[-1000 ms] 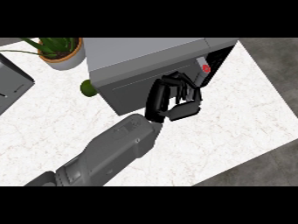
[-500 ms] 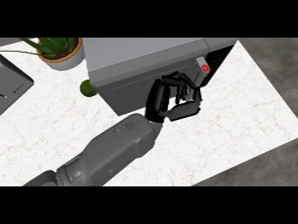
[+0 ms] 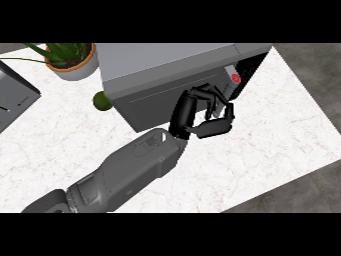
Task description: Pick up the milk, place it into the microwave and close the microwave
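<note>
The grey microwave (image 3: 165, 62) stands at the back of the counter. Its door (image 3: 154, 102) is swung almost to the front, leaving a narrow dark gap at the right. In that gap shows the milk (image 3: 233, 80), a white carton with a red spot, inside the microwave. My left hand (image 3: 191, 112) is in front of the door near its free edge, fingers and thumb curled with nothing between them. Whether the fingers touch the door I cannot tell. My right hand is out of sight.
A potted plant (image 3: 71, 60) stands at the back left, with a small green fruit (image 3: 101, 101) beside the microwave's left corner. A grey toaster (image 3: 3, 102) sits at the far left. The counter's edge (image 3: 306, 187) runs diagonally along the right.
</note>
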You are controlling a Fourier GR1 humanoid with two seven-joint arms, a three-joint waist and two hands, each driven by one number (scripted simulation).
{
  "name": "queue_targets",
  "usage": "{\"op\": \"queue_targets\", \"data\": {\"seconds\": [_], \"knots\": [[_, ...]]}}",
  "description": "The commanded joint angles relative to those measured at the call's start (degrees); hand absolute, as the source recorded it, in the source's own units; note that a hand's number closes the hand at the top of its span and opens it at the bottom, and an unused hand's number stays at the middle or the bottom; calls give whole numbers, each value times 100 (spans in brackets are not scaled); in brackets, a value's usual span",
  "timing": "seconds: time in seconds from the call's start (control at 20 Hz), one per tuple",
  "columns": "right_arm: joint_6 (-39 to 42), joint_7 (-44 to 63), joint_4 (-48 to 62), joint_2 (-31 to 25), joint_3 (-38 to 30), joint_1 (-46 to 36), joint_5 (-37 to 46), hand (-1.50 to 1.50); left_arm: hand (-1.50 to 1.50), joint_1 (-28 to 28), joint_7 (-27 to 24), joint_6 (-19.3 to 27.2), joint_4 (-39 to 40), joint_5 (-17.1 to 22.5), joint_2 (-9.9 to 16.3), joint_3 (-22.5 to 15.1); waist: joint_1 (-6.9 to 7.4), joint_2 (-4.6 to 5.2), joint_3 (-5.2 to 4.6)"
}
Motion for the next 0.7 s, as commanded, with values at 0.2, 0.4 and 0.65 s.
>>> {"op": "queue_targets", "data": {"seconds": [0.2, 0.4, 0.65], "knots": [[36, 93, -95, -170, -154, 23, -261, -150, 150, -127, 488, 234, 884, 320, 4, 115, 202, 24, -25], [-4, 124, -159, -187, -235, 115, -320, -150, 150, 0, 560, 445, 925, 520, 4, 90, 342, -7, -30], [-66, 123, -210, -215, -434, 186, -389, -150, -150, 126, 477, 223, 935, 682, 4, -11, 504, 7, -36]]}}
